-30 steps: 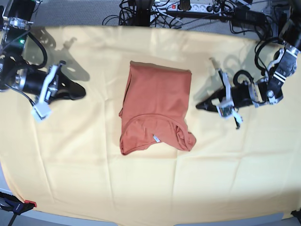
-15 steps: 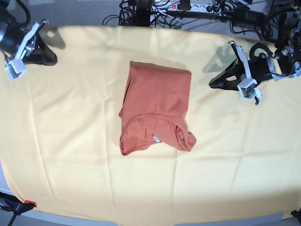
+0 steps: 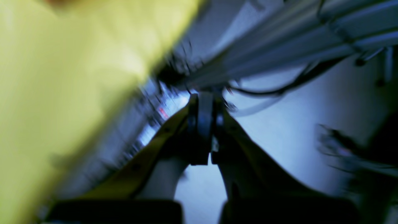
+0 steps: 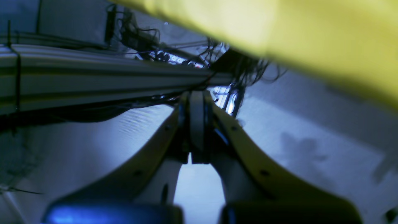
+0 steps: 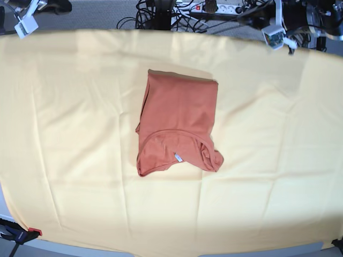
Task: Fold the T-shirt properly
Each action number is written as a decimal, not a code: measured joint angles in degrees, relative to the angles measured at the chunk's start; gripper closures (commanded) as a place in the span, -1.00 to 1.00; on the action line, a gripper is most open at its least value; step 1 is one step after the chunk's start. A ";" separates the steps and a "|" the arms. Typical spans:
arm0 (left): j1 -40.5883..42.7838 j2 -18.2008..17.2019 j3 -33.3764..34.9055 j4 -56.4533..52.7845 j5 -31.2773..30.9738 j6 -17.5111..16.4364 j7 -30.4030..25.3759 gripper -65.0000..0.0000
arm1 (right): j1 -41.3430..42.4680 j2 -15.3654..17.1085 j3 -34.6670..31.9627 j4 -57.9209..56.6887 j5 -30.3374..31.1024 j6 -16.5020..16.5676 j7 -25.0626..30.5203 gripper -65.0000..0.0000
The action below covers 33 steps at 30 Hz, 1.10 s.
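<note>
Rust-orange soft knit T-shirt (image 5: 178,122), folded into a compact packet, lies mid-counter in the base view, long axis running near to far, both arms drawing away off the far corners with neither clearly nearer. Left wrist view: left end effector (image 3: 203,124) pressed together, empty. Right wrist view: right end effector (image 4: 196,121) likewise together, pale yellow cloth (image 5: 80,160) only across the top right.

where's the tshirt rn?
In the base view, the T-shirt lies folded mid-table on the yellow cloth, neckline toward the near edge, clear of both arms.
</note>
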 measured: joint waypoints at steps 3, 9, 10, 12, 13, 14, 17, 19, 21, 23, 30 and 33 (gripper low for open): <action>7.13 4.44 -0.04 0.00 0.70 -0.24 0.76 1.00 | -4.17 -0.55 -0.42 -1.40 0.31 0.02 0.11 1.00; 16.20 11.96 1.09 -0.22 7.48 -0.68 -4.37 1.00 | -5.92 -0.31 -3.72 -9.46 0.50 -0.04 0.48 1.00; 16.46 12.87 1.84 -1.73 8.61 -1.03 -6.29 1.00 | -5.88 -0.31 -5.05 -11.34 0.48 -0.04 0.55 1.00; 16.11 14.16 4.20 -7.17 12.48 -0.74 -8.33 1.00 | -5.62 -0.17 -8.37 -15.17 0.22 -0.04 0.48 1.00; 15.67 14.38 5.70 -10.51 14.51 -0.39 -9.70 1.00 | -5.14 -0.09 -10.21 -17.05 -0.66 -0.07 0.39 1.00; 14.82 14.47 7.37 -13.90 15.34 -0.37 -11.34 1.00 | -4.13 0.09 -12.11 -19.04 -3.76 -0.13 1.20 1.00; 9.14 14.97 13.33 -24.68 18.45 1.25 -16.37 1.00 | -0.72 1.25 -17.92 -25.92 -13.79 -0.28 9.68 1.00; 4.57 15.85 16.92 -32.89 21.53 2.60 -18.45 1.00 | 2.27 2.45 -21.57 -31.28 -20.22 -0.33 15.04 1.00; -0.17 17.20 19.87 -41.38 23.93 3.06 -20.61 1.00 | 6.19 3.32 -24.96 -36.26 -25.40 -0.35 18.88 1.00; -5.27 18.99 21.99 -49.90 25.38 2.89 -23.78 1.00 | 10.14 3.37 -28.17 -41.03 -30.14 -0.28 22.99 1.00; -19.19 25.79 24.02 -76.50 36.24 2.95 -39.36 1.00 | 21.46 3.21 -39.47 -59.65 -49.66 -0.52 40.89 1.00; -23.23 27.21 24.26 -85.94 41.79 2.62 -49.09 1.00 | 25.75 3.06 -44.61 -67.49 -56.35 -0.57 51.56 1.00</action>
